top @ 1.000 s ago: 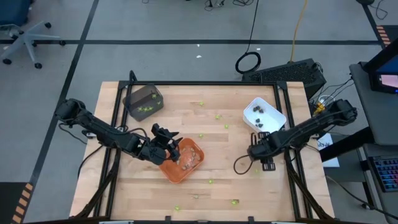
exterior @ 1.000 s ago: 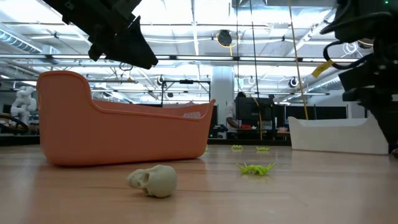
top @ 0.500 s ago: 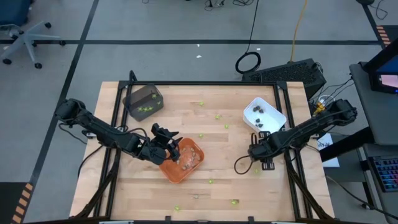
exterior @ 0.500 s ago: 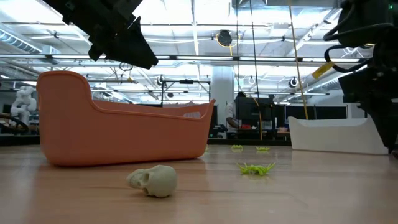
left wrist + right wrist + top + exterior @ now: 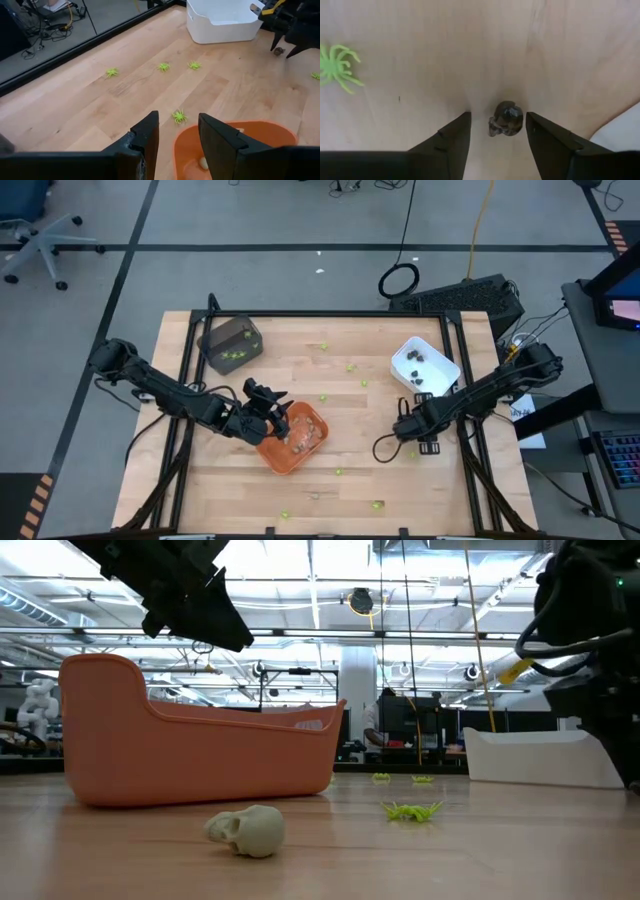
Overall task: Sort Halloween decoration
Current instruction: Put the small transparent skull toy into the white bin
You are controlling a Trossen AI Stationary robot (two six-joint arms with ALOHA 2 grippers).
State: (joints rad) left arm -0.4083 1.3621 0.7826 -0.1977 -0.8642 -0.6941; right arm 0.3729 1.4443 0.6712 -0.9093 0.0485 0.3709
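A dark brown skull [image 5: 506, 119] of the Halloween decoration lies on the wood table between the fingers of my right gripper [image 5: 497, 116], which points straight down and is open; the fingers stand on either side without touching it. This gripper [image 5: 405, 426] is just near of the white tray [image 5: 425, 363]. My left gripper [image 5: 177, 132] hangs open with nothing between its fingers over the left rim of the orange tray [image 5: 293, 437]. Lime-green spiders [image 5: 179, 116] and a tan skull [image 5: 247, 830] lie loose on the table.
The dark grey tray [image 5: 232, 343] at the far left holds green pieces. The white tray holds dark pieces. A tan piece [image 5: 202, 162] lies in the orange tray. A green spider [image 5: 337, 67] lies close to my right gripper. More green pieces [image 5: 338, 472] dot the near half.
My right gripper has sunk straight down toward the table, around the dark brown skull.
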